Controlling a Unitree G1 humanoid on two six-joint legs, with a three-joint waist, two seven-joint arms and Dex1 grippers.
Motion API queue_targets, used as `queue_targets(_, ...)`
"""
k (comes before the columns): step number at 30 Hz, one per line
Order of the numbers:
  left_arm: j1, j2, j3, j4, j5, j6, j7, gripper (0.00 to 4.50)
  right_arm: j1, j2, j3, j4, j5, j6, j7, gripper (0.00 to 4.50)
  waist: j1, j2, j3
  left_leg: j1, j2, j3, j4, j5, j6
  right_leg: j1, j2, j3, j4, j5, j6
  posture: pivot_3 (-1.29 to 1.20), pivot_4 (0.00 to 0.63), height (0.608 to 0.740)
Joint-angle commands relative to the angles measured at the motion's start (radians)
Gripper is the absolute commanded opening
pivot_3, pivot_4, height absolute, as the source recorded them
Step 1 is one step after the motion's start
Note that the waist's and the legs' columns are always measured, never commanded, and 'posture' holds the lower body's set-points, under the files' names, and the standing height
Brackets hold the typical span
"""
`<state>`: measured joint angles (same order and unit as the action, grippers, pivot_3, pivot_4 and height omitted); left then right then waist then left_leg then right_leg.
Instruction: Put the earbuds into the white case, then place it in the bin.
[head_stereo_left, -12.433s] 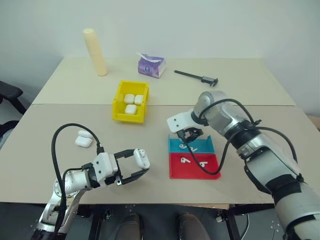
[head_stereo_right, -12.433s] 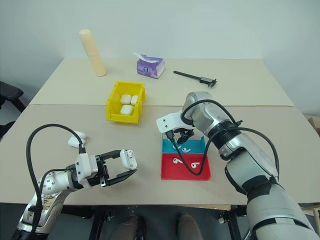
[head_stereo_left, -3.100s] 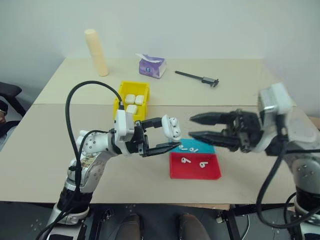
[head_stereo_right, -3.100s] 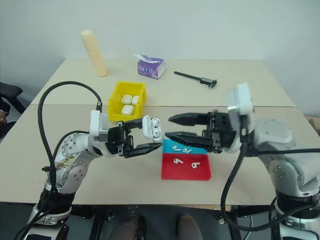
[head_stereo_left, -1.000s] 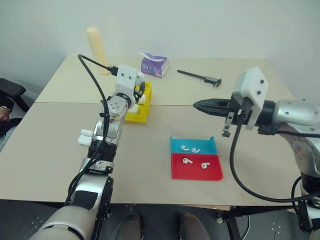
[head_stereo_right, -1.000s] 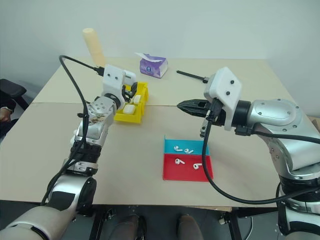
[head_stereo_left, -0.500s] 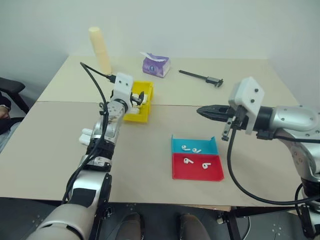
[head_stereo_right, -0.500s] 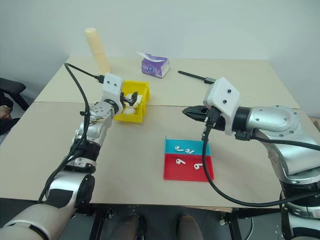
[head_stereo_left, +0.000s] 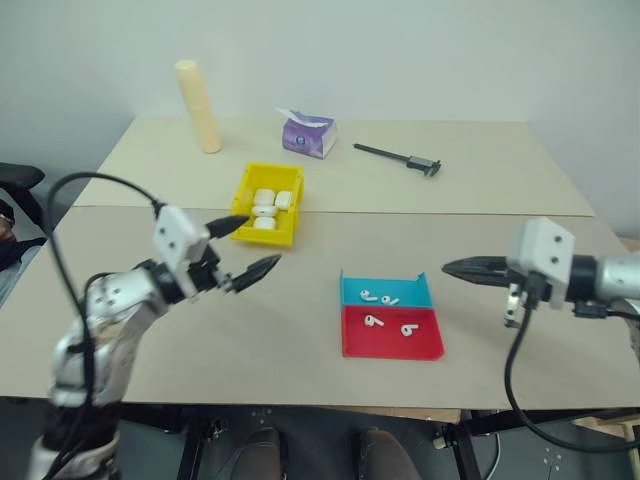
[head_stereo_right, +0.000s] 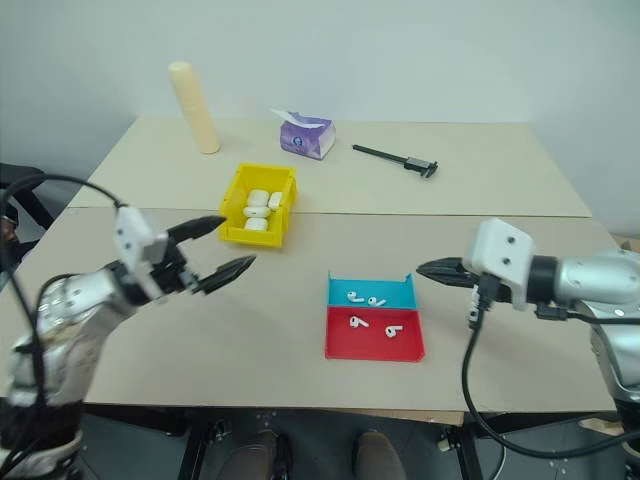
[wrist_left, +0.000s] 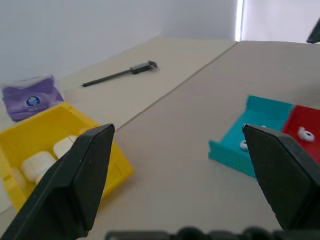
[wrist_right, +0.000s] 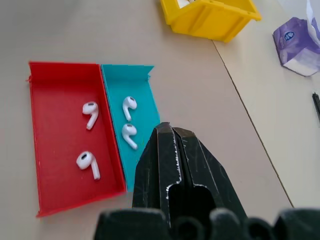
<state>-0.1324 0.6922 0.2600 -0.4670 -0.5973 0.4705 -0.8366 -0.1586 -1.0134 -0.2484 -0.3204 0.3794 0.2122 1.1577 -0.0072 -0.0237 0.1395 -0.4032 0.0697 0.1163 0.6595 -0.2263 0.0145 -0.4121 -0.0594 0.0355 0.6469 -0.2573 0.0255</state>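
My left gripper (head_stereo_left: 243, 247) hung over the near left part of the tabletop (head_stereo_left: 500, 180), its jaws wide apart and empty, pointing toward the middle. My right gripper (head_stereo_left: 462, 268) hung over the right side, near the front edge, its jaws pressed together with nothing between them, pointing left toward the tray (head_stereo_left: 392, 318). The bin (head_stereo_left: 264, 203) sat left of centre, across the seam that crosses the tabletop, and I counted several white cases (head_stereo_left: 264, 210) lying inside it. The tray lay near the front edge, right of centre, its teal half toward the back and its red half toward me. Four earbuds (wrist_right: 129, 135) lay loose in it, two in the teal part and two in the red. Toward the back edge a purple tissue pack (head_stereo_left: 306, 135) rested near the middle, a black caliper (head_stereo_left: 396, 157) lay to its right, and a tall cream cylinder (head_stereo_left: 198, 105) stood toward the back left corner. Both grippers were well apart from the bin and the tray.
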Motion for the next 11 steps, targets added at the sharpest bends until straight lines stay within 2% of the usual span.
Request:
queue_targets(1,0.128,0.079,0.130,-0.127,-0.126,0.062,-0.078,4.44,0.055,-0.002,-0.076,0.015,0.009,-0.163,0.080,0.00,-0.003,0.000,0.000,0.000,0.000,-0.001,0.000,0.000,0.000,0.000,0.000,0.000,0.000,0.000,0.000,0.00,0.150,0.740)
queue_targets(5,0.258,0.131,0.221,-0.188,-0.177,0.093,-0.106,4.44,0.082,-0.017,-0.083,0.054,0.021,-0.216,0.137,0.00,-0.005,0.000,0.000,0.003,0.000,-0.001,0.000,0.000,0.000,0.003,0.000,0.000,0.000,0.000,0.000,0.00,0.150,0.740)
queue_targets(11,0.317,0.130,0.271,-0.225,-0.212,0.100,-0.070,4.44,0.064,-0.029,-0.072,0.106,0.009,-0.260,0.166,0.00,-0.003,0.000,0.000,0.008,0.000,-0.001,-0.001,0.000,0.000,0.008,0.000,0.000,-0.001,-0.002,-0.003,0.00,0.150,0.740)
